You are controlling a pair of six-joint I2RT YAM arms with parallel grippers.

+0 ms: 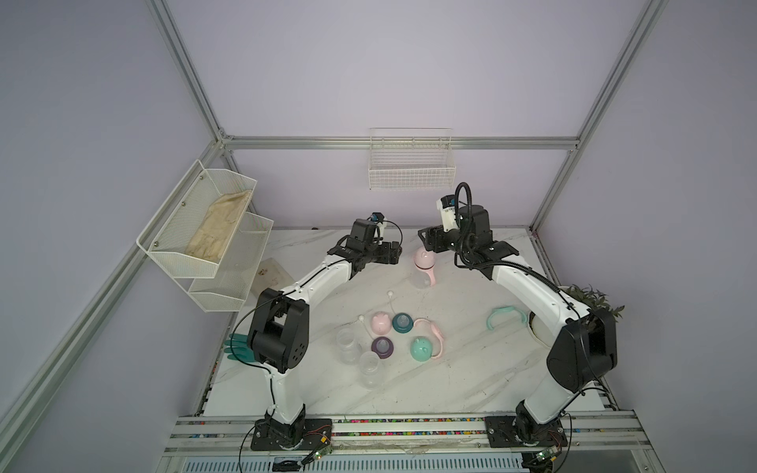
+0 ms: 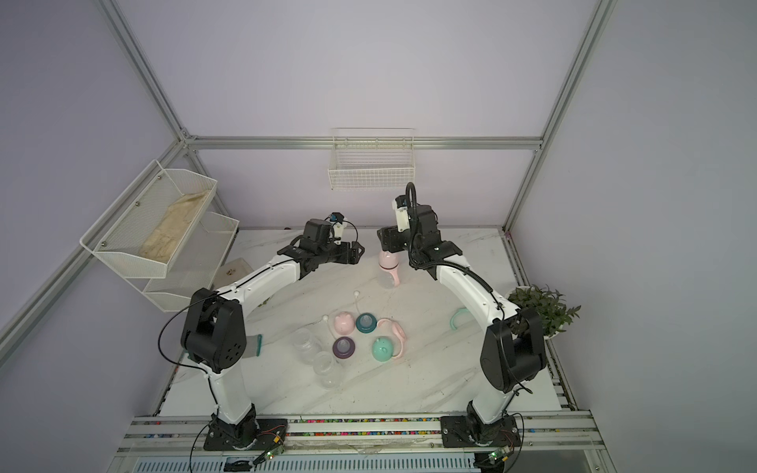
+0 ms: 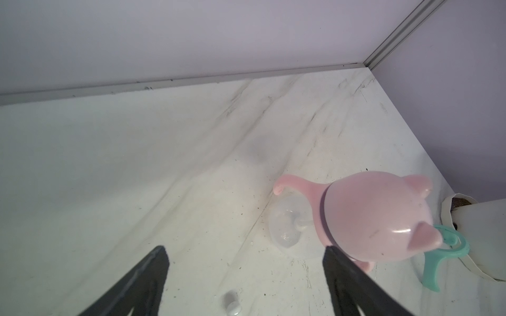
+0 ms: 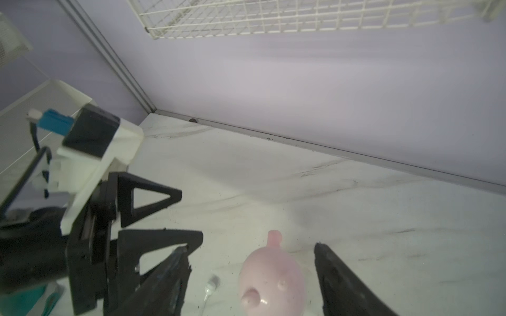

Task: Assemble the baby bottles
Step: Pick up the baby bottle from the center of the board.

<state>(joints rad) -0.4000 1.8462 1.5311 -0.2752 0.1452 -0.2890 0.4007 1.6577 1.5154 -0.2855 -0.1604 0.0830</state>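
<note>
With my left gripper and right gripper both spread apart and holding nothing, the capped pink bottle stands free between them at the back of the table, so a sideways brush from either finger on withdrawal can topple it.

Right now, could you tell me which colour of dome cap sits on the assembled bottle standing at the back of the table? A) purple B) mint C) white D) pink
D: the upright bottle at the back wears a pink eared cap, while the mint cap lies loose, well apart from it.
</note>
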